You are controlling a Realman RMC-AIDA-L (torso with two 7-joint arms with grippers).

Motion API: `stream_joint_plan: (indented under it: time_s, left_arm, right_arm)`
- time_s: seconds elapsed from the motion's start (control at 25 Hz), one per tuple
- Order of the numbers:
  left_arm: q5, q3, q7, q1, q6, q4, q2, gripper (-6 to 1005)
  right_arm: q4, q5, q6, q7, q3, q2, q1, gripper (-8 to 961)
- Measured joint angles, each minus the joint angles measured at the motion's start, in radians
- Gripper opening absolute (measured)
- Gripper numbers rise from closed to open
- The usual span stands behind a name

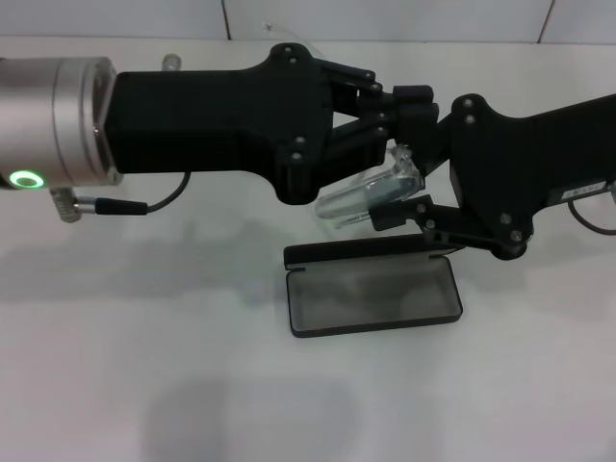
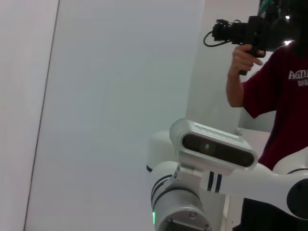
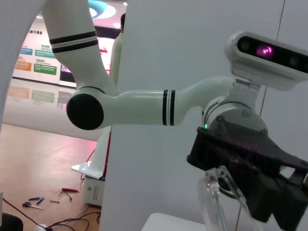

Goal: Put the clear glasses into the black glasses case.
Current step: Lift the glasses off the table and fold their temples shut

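The clear glasses (image 1: 369,192), folded and tilted, hang in the air just above the back edge of the black glasses case (image 1: 375,295). The case lies open on the white table, grey lining up, its lid (image 1: 364,252) raised behind. My left gripper (image 1: 385,125) comes in from the left, its fingers closed together at the upper end of the glasses. My right gripper (image 1: 399,159) comes from the right, one finger above and one below the glasses, nearly closed. The right wrist view shows the left gripper (image 3: 250,159) with the glasses (image 3: 216,192) at its tip.
The white table (image 1: 144,385) stretches all around the case. A cable (image 1: 154,204) hangs from the left wrist. In the left wrist view a person in a red shirt (image 2: 284,96) holds a camera behind the robot's head.
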Motion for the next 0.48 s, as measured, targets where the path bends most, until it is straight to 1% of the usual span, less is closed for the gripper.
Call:
stream_joint_plan:
  time_s: [0.12,0.48]
  left_arm:
    - [0.001,-0.012,-0.002,-0.001,0.016,-0.001,-0.001,99]
    - [0.002,-0.013,-0.005,0.000,0.029,-0.001,-0.002,99]
  right_arm:
    - [0.000,0.000,0.000,-0.004,0.000,0.000,0.000,98]
    - [0.000,0.000,0.000,-0.007,0.001,0.000,-0.004,98]
